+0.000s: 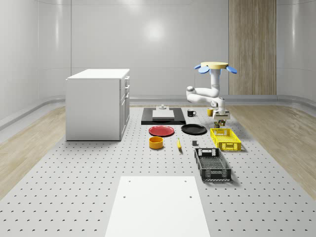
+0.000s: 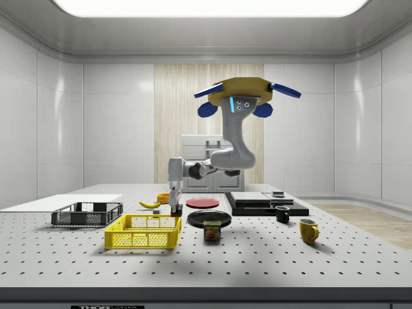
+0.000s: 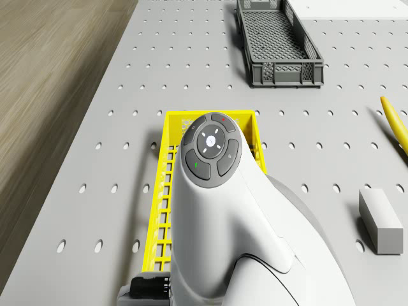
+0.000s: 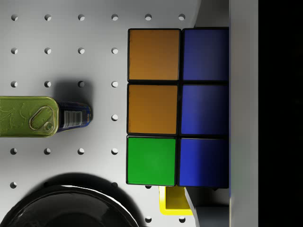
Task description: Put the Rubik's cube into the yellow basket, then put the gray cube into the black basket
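We've got the Rubik's cube (image 4: 177,106) clamped in the end effector (image 1: 221,118), drone (image 2: 243,90) hovering by the yellow basket (image 1: 225,138)'s far end. We'd slide it over the rim before releasing. Spam can (image 2: 212,230) at the basket's 3 o'clock in the side view, black plate (image 1: 193,129) close by; gray cube (image 3: 380,220) waits on the desk (image 1: 74,173).

Rubik's cube (image 4: 177,106): orange, green, blue squares, black-lined. Yellow basket (image 1: 225,138), black basket (image 1: 213,164), both lattice-walled. Bench (image 1: 74,182): pale gray, dotted with holes.

A simulated lab — perforated test table (image 1: 74,197), bare panelled walls (image 1: 148,44) — no home.
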Motion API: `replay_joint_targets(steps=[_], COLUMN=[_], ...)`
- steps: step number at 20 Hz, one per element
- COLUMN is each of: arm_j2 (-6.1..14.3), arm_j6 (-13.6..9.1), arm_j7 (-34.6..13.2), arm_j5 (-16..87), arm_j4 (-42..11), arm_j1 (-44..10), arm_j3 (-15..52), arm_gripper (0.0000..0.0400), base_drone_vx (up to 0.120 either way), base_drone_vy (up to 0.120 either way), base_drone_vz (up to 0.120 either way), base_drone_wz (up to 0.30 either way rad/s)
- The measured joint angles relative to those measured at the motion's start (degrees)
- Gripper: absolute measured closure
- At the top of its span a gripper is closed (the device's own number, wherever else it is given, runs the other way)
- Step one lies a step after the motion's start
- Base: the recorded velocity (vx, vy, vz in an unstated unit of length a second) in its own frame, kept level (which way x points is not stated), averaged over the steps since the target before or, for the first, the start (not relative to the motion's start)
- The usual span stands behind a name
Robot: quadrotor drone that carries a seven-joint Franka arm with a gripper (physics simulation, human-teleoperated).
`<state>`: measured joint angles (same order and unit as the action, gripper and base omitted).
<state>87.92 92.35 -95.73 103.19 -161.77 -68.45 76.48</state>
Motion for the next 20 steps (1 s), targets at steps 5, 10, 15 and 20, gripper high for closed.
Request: replay_joint_targets(steps=[5,10,15,20], arm_j2=[0.3,0.5,0.7,0.9], arm_j6=[0.2,0.5,0.7,0.9], arm_j7=[0.0,-0.1,-0.1,-0.2], arm_j5=[-0.1,-0.2,-0.3,-0.4], arm_j4=[0.0,0.0,0.0,0.0], arm_j1=[-0.1,-0.1,-0.2,-0.2], arm_j3=[0.0,0.1,0.1,0.1], arm_gripper=[0.0078,0.0078,0.0078,0.0078], base_drone_vx=[0.12,0.12,0.12,0.056], base_drone_vy=[0.0,-0.096,0.0,0.0], base_drone_vz=[0.0,0.0,0.0,-0.056], base_drone_wz=[0.0,0.0,0.0,0.0])
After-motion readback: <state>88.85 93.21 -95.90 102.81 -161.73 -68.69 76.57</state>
